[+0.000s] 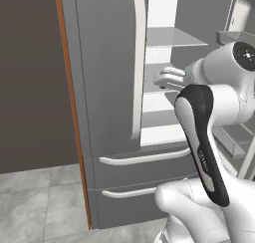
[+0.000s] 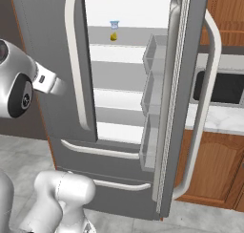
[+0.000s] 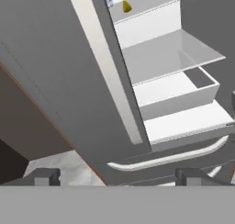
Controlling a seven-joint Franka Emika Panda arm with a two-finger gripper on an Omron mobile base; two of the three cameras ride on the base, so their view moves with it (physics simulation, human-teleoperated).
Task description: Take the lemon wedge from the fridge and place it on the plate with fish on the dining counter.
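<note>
The fridge (image 1: 109, 87) (image 2: 47, 36) (image 3: 55, 81) stands with its left door shut and its right door swung open, white shelves showing inside. The lemon wedge (image 2: 114, 36) (image 3: 127, 7), tiny and bright yellow, lies on an upper shelf just below a small pale blue cup (image 2: 114, 25) (image 3: 109, 2). My gripper (image 1: 163, 79) (image 3: 117, 177) hovers open and empty in front of the fridge at middle-shelf height, well below the wedge and near the left door's long handle (image 3: 110, 76). The plate with fish and the dining counter are out of view.
The open right door (image 2: 183, 84) carries stacked bins (image 2: 152, 93) and juts toward me. Two drawers with pale handles (image 1: 144, 158) sit below the shelves. Wooden cabinets with a marble top (image 2: 214, 122) stand to the right, a dark wall (image 1: 30, 77) to the left.
</note>
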